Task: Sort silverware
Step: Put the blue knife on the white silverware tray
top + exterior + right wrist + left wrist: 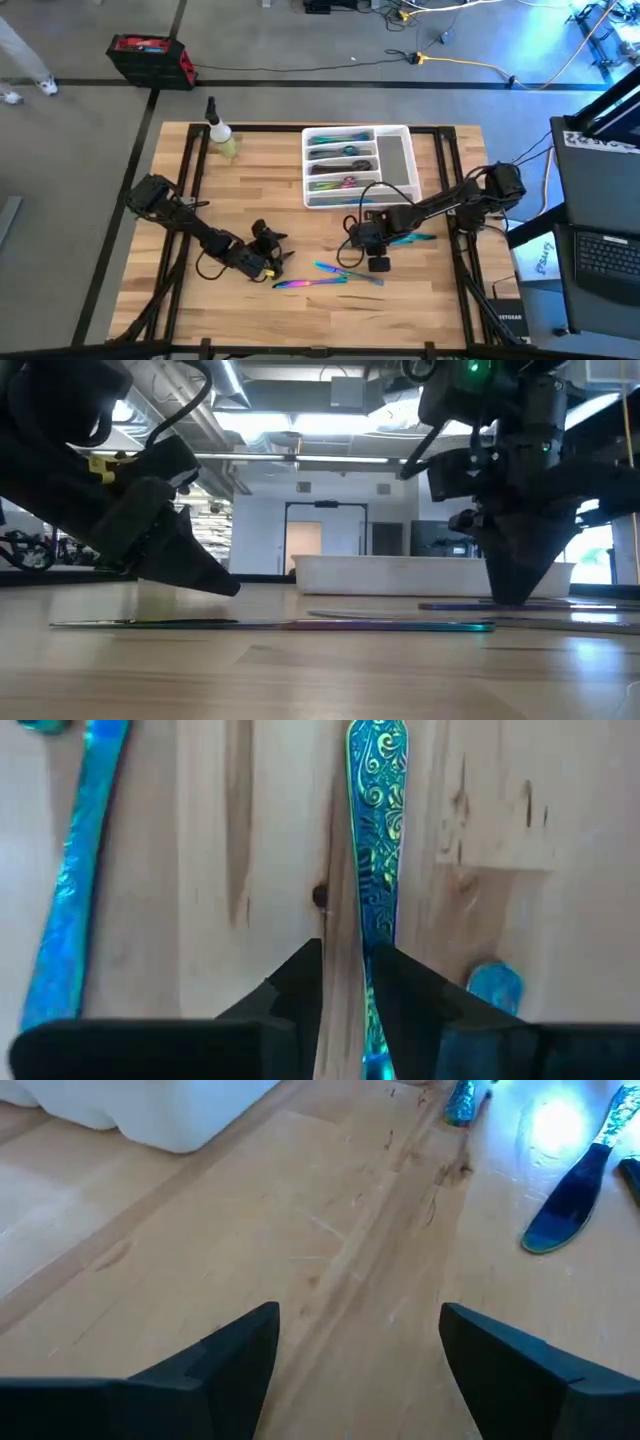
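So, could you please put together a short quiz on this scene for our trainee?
1. True or false: the left gripper is shut on a fork.
2. Where is the bottle? A: standing on the table beside the tray. B: lying in the tray. C: held by the right gripper.
3. What do the right gripper's fingers straddle?

Key:
1. False; it is open and holds nothing.
2. A.
3. The handle of a utensil lying flat on the table; the gripper appears partly open.
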